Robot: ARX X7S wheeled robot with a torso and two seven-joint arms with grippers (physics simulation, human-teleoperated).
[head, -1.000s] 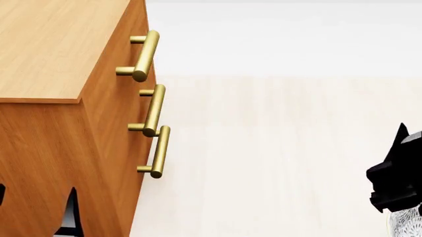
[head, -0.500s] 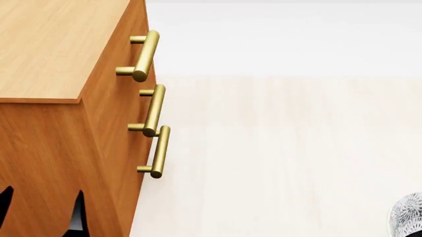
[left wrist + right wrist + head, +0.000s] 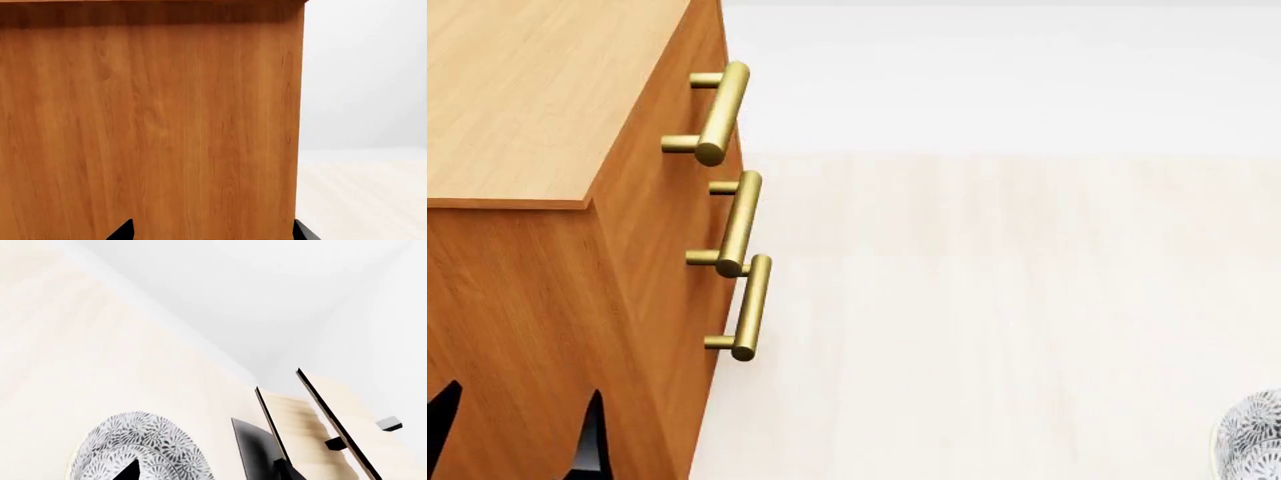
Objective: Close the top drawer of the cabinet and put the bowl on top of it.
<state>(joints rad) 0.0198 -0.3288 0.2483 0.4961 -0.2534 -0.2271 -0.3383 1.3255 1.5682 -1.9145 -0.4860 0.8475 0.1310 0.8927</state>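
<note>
Right gripper fingers were open just short of the bowl, not gripping it; left fingers, spread, risked bumping the cabinet.

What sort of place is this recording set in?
Probably a bare simulated room rather than a furnished home: a wood-grain cabinet with brass handles, a pale plank floor, plain white walls and a patterned bowl.

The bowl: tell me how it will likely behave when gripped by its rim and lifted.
The bowl looks rigid and glazed, so it probably won't flex but may slip between the fingers. Being round and deep, it could tilt or swing if pinched on one side only. Its ceramic look suggests it might chip if dropped.
</note>
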